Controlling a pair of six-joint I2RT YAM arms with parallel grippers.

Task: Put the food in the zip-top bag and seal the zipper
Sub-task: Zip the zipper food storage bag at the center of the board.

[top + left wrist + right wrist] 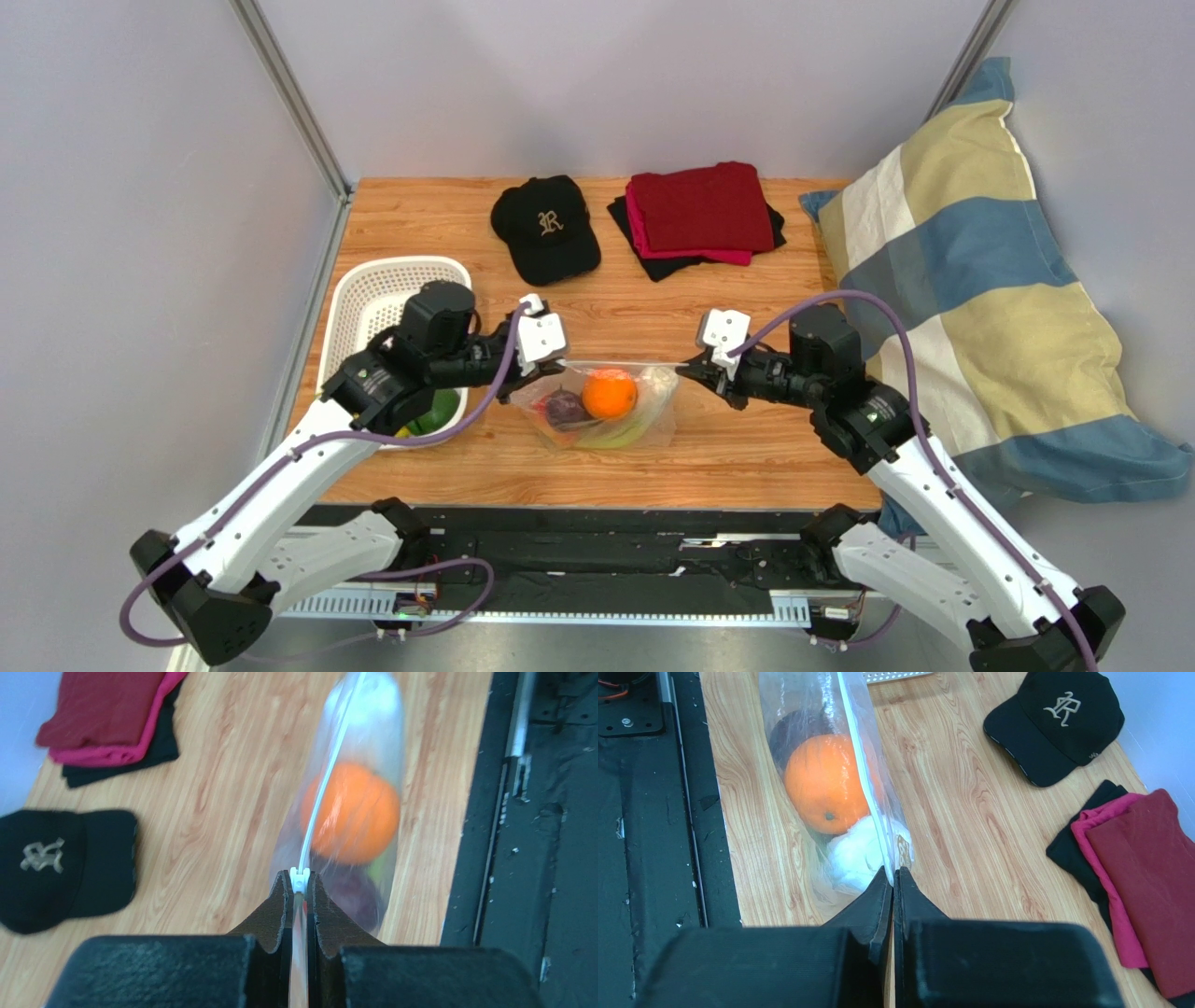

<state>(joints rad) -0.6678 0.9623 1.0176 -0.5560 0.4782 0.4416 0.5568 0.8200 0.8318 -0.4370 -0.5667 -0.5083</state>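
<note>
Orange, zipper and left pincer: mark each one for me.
orange (351, 812), left wrist view, middle of its rounded face.
zipper (325, 784), left wrist view, white strip, midway along its visible run.
left pincer (300, 880), left wrist view, between its fingertips, shut on the zipper.

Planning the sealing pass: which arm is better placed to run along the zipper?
Left, probably: the left gripper is shut on the zipper at its white slider, strip running straight ahead. The right gripper anchors the other end.

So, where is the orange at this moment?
In the top view, the orange lies inside the zip-top bag near the front middle of the table, just right of the dark purple fruit.
</note>
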